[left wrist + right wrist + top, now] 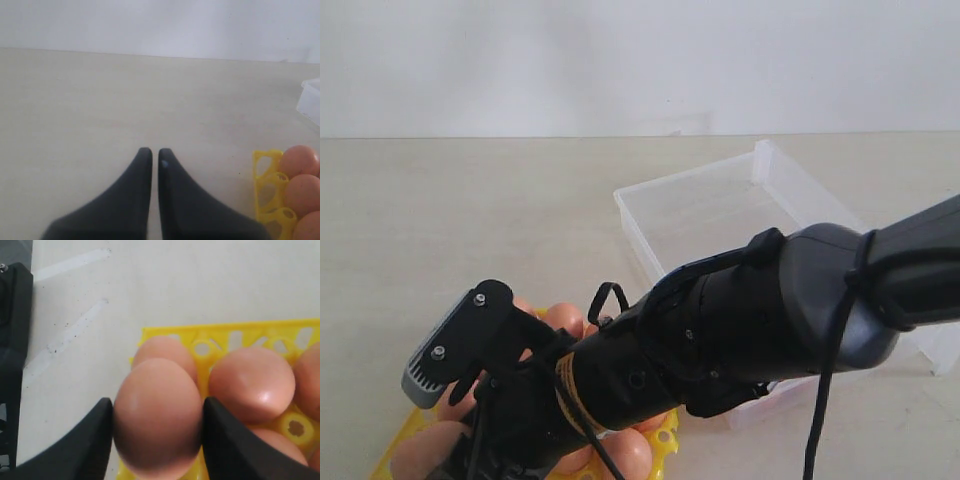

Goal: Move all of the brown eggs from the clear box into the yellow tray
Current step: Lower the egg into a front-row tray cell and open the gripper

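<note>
Beige table (470, 230) bears yellow tray (666, 438), clear box (720, 210).

A pale beige desk (470, 230) spreads wide; a plain white wall (620, 60) rises behind it; two pale streaks (70, 265) mark the desk's surface.

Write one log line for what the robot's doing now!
right gripper: holding brown egg at yellow tray | left gripper: shut, empty | clear box: no eggs seen

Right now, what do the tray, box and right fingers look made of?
Yellow tray: likely moulded plastic, with a smooth uniform colour and open holes.
Clear box: thin transparent plastic; the table shows through it.
Right gripper fingers: matte black, plastic or rubber, cannot tell which.
</note>
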